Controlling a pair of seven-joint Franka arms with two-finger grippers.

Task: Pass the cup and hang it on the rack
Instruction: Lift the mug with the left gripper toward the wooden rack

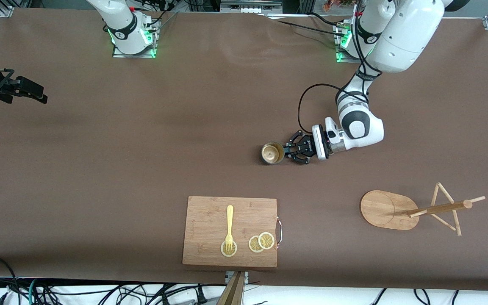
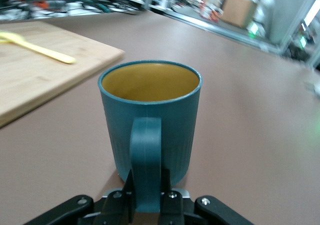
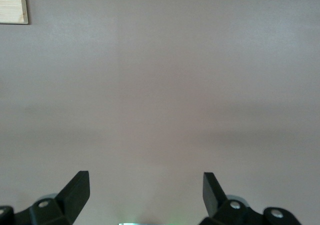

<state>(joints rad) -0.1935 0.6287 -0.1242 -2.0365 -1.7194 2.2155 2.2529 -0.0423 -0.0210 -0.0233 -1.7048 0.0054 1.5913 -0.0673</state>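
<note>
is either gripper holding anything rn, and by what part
The left gripper is shut on the cup, gripping its handle; the cup is held upright just over the table. The right gripper is open and holds nothing, waiting at its end of the table.

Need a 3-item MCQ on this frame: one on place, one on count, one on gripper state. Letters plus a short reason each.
1. Where is the cup?
A. just over the bare table, farther from the front camera than the cutting board
B. on the cutting board
C. on a peg of the rack

2. How many lemon slices lie on the cutting board?
A. one
B. three
C. five

3. What is the left gripper doing?
A. hanging open over the rack
B. shut on the cup's handle
C. holding the fork

Key:
1 A, it is held upright just over the brown table.
2 B, one lies under the fork's tines and two overlap beside it.
3 B, the left wrist view shows the fingers clamped on the handle; the right gripper waits open over bare table.
</note>
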